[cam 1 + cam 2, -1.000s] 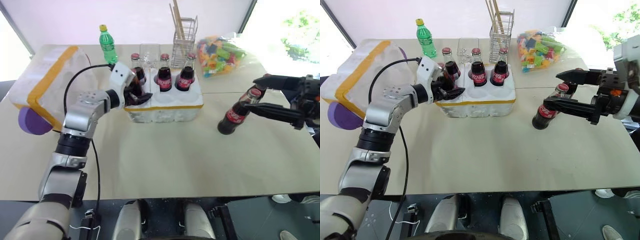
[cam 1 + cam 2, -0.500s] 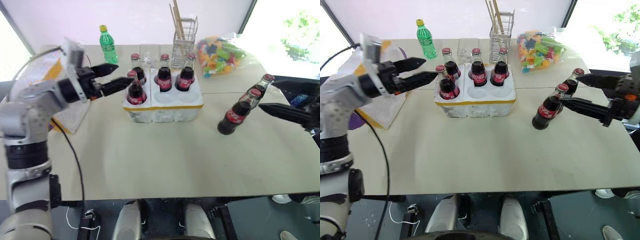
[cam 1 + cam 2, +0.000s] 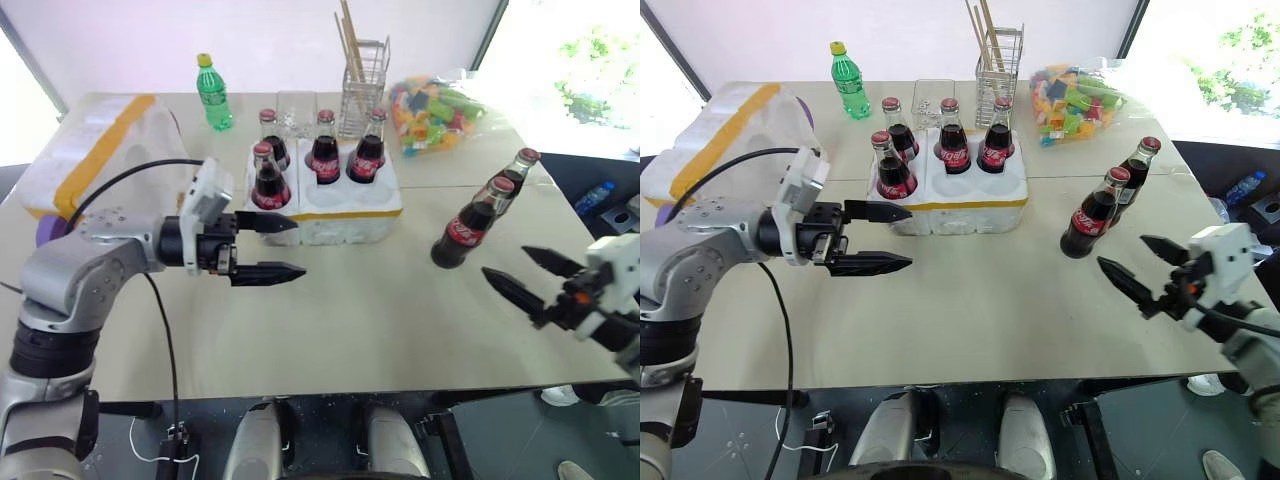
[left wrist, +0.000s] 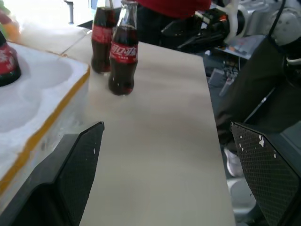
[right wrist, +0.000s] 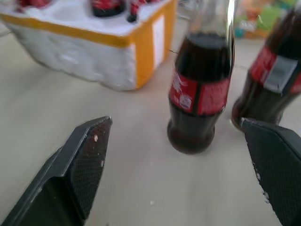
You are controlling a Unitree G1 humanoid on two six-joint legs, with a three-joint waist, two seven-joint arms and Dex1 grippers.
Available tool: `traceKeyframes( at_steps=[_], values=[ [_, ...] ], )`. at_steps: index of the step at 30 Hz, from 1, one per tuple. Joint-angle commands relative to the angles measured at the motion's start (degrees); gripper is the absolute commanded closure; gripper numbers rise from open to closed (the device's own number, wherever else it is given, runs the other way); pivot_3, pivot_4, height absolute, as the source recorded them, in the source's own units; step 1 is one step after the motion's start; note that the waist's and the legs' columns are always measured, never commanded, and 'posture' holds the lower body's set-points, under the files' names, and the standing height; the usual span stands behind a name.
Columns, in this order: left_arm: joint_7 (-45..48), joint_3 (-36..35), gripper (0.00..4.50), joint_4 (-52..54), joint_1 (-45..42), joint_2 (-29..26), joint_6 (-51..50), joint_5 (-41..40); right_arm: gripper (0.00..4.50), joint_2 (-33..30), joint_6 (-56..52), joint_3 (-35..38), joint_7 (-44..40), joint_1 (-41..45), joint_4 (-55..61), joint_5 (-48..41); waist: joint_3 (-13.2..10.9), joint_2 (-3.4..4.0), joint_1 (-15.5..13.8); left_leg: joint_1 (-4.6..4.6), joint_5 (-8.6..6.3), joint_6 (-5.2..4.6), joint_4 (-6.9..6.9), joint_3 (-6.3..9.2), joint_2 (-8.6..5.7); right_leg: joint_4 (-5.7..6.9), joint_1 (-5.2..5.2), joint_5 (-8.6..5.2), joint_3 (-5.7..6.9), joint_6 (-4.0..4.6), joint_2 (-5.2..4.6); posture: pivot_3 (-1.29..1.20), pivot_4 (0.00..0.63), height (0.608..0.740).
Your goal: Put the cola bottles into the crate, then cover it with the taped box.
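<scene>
Moved: left gripper pulled back from the crate to the near left of it, empty; a fourth bottle now stood in the front-left well where it had been working.
Right arm: right gripper had dropped away from the two loose bottles and hung low near the table's front-right edge, empty.
Fingers: both grippers spread wide, pinching nothing; wrist views showed a clear gap between each pair.
Crate: four bottles seated, three across the back row and one front-left; front-middle and front-right wells still empty.
Loose bottles: two upright on the table right of the crate, nearer one and farther one, close together, apart from the crate.
Box: taped box sat tilted at the far left of the table, left of the crate, untouched, not covering anything.
Clutter: green bottle, wire holder, bag of toys behind the crate, not in play.
Meaning: one placement looked done and released; judged about two thirds through the loading.
Next: likely the right gripper lines up on the nearer loose bottle; neighbour close enough to be knocked.
</scene>
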State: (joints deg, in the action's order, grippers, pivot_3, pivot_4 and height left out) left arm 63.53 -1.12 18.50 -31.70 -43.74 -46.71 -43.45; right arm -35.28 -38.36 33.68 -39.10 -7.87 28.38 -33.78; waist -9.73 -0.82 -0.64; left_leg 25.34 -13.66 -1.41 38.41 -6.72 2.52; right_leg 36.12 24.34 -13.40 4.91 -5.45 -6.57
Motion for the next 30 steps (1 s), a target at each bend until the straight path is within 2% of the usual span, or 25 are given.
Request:
traceKeyframes(
  at_steps=[1,26,30],
  values=[
    [-0.9,0.5,0.02,0.7,-0.9,1.2,2.4,1.2,0.00,3.4,5.9,-2.7,4.9,4.2,-4.1,3.2,0.0,0.01,0.0,0.00,0.00,0.00,0.00,0.00,-0.01,-0.01,0.00,0.00,0.00,0.00,0.01,0.00,0.150,0.736],
    [-4.0,0.4,0.02,-0.5,-3.2,3.3,2.4,2.0,0.00,5.6,17.9,-15.2,5.3,22.9,-30.3,8.2,0.0,0.01,0.0,-0.01,0.10,0.13,-0.05,0.02,-0.04,0.02,-0.02,0.01,0.01,-0.02,0.02,0.00,0.150,0.736],
    [-3.9,0.2,0.00,-0.2,-3.1,3.4,2.3,1.9,1.71,5.7,18.8,-14.8,4.7,23.9,-30.3,7.1,0.0,0.01,-0.1,-0.01,0.14,0.21,-0.05,0.01,-0.04,0.01,-0.02,0.01,0.01,-0.02,0.02,0.00,0.150,0.736]
  ],
)
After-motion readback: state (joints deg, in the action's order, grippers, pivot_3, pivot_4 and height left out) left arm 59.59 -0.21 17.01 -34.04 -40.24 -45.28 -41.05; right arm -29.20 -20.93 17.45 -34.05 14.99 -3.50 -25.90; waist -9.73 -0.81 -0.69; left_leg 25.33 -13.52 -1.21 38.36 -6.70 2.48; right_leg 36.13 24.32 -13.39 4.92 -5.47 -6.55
